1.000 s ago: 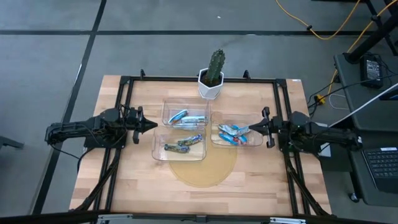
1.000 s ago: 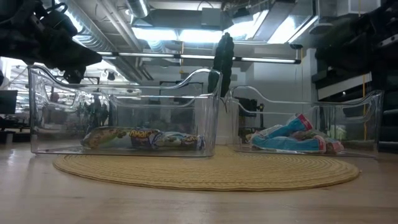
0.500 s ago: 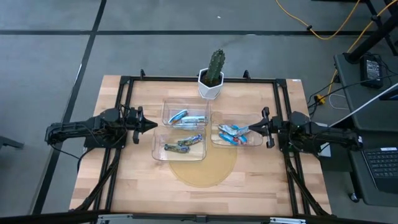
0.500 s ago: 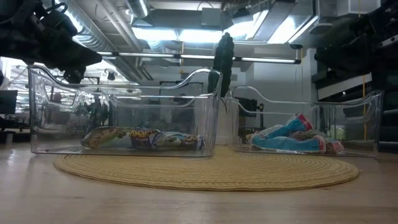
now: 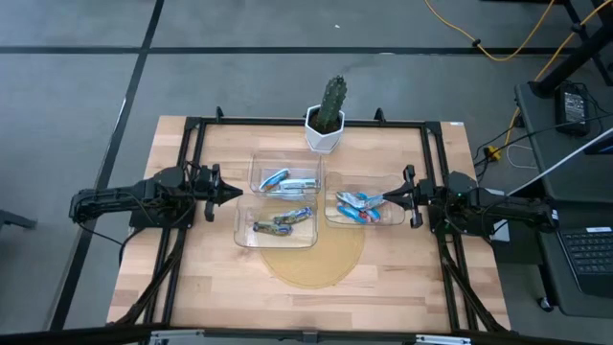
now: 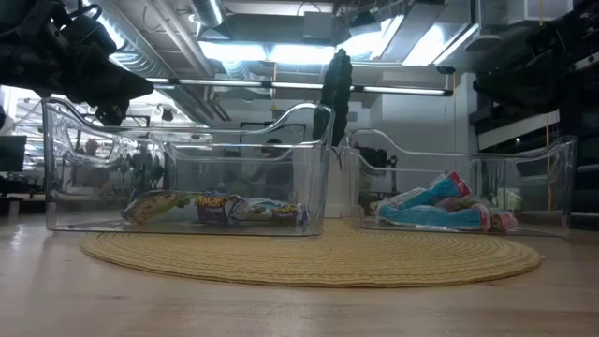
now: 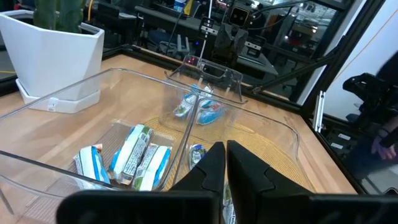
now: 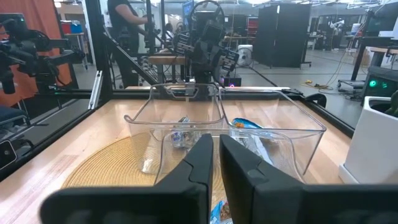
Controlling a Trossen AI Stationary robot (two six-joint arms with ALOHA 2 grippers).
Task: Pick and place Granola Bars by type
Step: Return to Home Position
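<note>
Nearest me at 6 o'clock is a round woven straw mat (image 5: 311, 268). A clear glossy near bin (image 5: 239, 233) on its far edge holds brownish-green foil Granola Bars (image 5: 281, 221). Silver-blue bars (image 5: 287, 180) lie in the far bin (image 5: 255, 172), bright blue bars (image 5: 359, 208) in the 3 o'clock bin (image 5: 330, 218). The left gripper (image 5: 235, 193) at 9 and the right gripper (image 5: 388, 199) at 3 — I read both as pressed together, empty. A cactus (image 5: 333, 96) in a white pot (image 5: 324, 136) is at 12.

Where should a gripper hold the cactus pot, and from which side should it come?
Probably the white pot by its walls below the rim, coming level from either side. The cactus stands upright over it, blocking a grasp from above, and a bin sits close in front.
</note>
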